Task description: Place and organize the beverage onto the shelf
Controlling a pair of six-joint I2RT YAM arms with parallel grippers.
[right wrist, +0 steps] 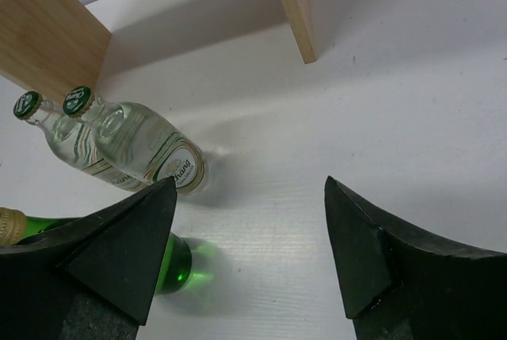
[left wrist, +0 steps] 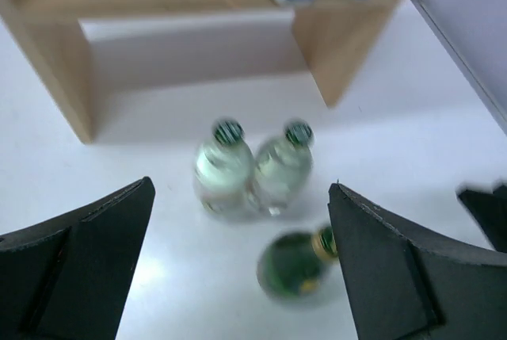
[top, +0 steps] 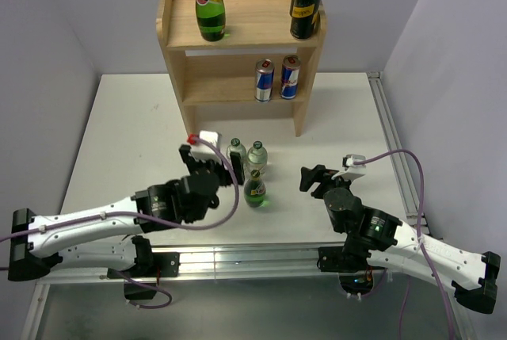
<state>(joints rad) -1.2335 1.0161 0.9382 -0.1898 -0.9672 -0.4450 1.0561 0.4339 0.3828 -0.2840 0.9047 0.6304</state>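
The light-wood shelf (top: 238, 31) stands at the back of the table. Its top tier holds a green bottle (top: 210, 7) and two black cans (top: 306, 3). Its lower tier holds two blue-silver cans (top: 276, 78). On the table in front stand two clear bottles (top: 245, 155) and a small green bottle (top: 254, 189). My left gripper (top: 212, 162) is open and empty, just left of them. In the left wrist view the clear bottles (left wrist: 253, 167) and the green bottle (left wrist: 295, 265) lie between its open jaws (left wrist: 242, 189). My right gripper (top: 313, 177) is open and empty, right of the bottles.
The right wrist view shows the clear bottles (right wrist: 119, 142), the green bottle's base (right wrist: 176, 265) behind the left finger, and the shelf's side panel (right wrist: 293, 7). A metal rail (top: 392, 142) runs along the table's right edge. Grey walls close in both sides.
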